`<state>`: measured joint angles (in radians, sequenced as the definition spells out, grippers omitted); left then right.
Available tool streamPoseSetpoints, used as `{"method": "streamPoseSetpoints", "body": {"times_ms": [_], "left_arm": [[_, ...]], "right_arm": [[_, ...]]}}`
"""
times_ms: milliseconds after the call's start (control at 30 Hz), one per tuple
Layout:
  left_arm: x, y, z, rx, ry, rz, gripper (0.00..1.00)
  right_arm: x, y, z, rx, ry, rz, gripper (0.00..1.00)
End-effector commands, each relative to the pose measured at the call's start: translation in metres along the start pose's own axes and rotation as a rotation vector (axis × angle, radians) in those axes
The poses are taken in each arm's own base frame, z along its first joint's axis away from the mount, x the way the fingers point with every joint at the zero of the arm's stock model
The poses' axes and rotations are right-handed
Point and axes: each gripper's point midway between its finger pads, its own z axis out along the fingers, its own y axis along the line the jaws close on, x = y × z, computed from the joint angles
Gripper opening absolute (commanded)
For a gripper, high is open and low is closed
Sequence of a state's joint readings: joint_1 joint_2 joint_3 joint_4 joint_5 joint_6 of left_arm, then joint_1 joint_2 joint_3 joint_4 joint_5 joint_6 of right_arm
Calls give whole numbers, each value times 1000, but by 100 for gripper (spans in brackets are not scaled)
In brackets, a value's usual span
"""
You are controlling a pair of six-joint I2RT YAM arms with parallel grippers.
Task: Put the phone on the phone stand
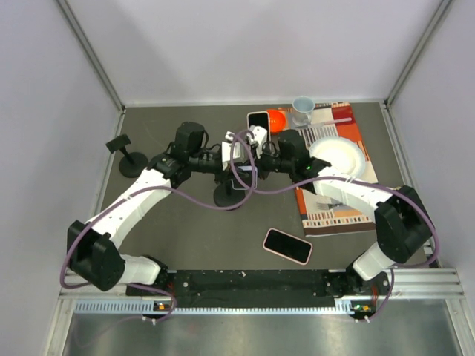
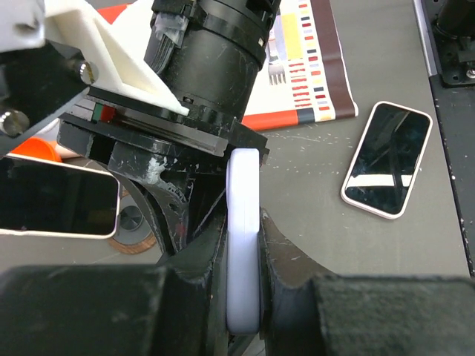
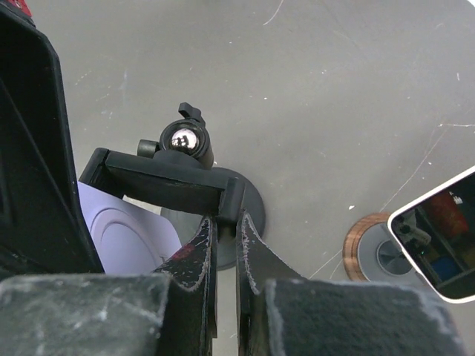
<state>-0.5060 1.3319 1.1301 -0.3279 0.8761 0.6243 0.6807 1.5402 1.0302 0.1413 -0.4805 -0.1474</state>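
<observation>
White phone [image 2: 243, 252] tight in left claw [image 2: 243, 222], stand [image 3: 167, 182] tight in right claw [image 3: 225, 222], arms [image 1: 141, 196] outstretched.

Striped placemat [image 1: 330, 215] lying flat, our landmark. On its far half, a white plate [image 1: 338, 156], round and bare. At the placemat's far edge, a grey cup [image 1: 302, 110], upright. Just off its far-left corner, an orange rounded object [image 1: 277, 119].
</observation>
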Motion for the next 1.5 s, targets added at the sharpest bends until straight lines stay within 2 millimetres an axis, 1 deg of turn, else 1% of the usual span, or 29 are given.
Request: {"method": "streamPoseSetpoints", "body": {"times_ms": [0,100,133,167,267,333,400,433,500,533,567,600,633,667,700,767,867,933,967,1000,1033,1067,1100,1167,1233,1267,1300,1367,1467], "left_arm": [[-28,48,-14,-163,-50,169,0],[-35,45,-21,-182,-61,180,0],[-37,46,-23,-196,-61,186,0],[-38,45,-24,-196,-65,184,0],[-48,41,-23,-169,-100,185,0],[-46,41,-22,-167,-99,183,0],[-36,47,-23,-206,-62,178,0],[-32,46,-25,-212,-43,172,0],[-23,48,-28,-252,-14,152,0],[-30,48,-33,-274,-31,164,0],[-22,49,-37,-311,-13,152,0],[-29,48,-45,-348,-28,169,0],[-35,52,-50,-392,-47,189,0],[-25,50,-52,-417,-35,184,0],[-28,53,-60,-470,-35,204,0],[-28,57,-65,-500,-19,212,0],[-21,61,-69,-527,16,187,0],[-21,62,-73,-557,21,169,0],[-20,63,-75,-574,21,153,0],[-21,64,-78,-595,16,126,0],[-17,69,-83,-635,36,101,0],[-19,71,-86,-651,41,85,0],[-13,70,-88,-670,56,26,0],[-9,71,-93,-707,77,-27,0],[-3,68,-97,-746,96,-79,0],[7,67,-97,-770,120,-98,0],[8,64,-97,-795,129,-110,0],[27,69,-111,-918,193,-150,0],[40,76,-128,-1045,227,-189,0]], "right_arm": [[8,53,-2,-262,73,11,0],[7,62,-9,-333,75,41,0],[12,62,-9,-347,93,39,0],[16,68,-12,-384,114,51,0],[17,71,-11,-426,123,30,0],[18,70,-11,-427,136,16,0],[21,65,-13,-396,148,11,0],[24,54,-11,-330,166,8,0],[20,43,-8,-250,145,20,0],[19,39,-7,-219,134,29,0],[25,40,-10,-201,125,50,0],[14,39,-7,-186,65,49,0],[16,38,-7,-174,54,57,0],[24,39,-8,-171,58,68,0],[25,40,-8,-172,56,71,0],[26,38,-8,-158,44,74,0],[21,32,-9,-101,15,85,0],[16,21,-13,-23,1,106,0],[18,16,-14,10,-6,117,0],[18,4,-16,87,-12,127,0],[17,0,-18,139,-20,160,0],[21,-5,-19,182,-17,171,0],[25,-18,-22,276,-9,188,0],[27,-23,-22,343,-4,201,0],[27,-37,-26,456,-12,210,0],[24,-33,-23,470,-20,220,0],[25,-41,-26,531,-22,225,0],[23,-38,-22,558,-30,244,0],[27,-44,-20,597,-25,282,0]]}}
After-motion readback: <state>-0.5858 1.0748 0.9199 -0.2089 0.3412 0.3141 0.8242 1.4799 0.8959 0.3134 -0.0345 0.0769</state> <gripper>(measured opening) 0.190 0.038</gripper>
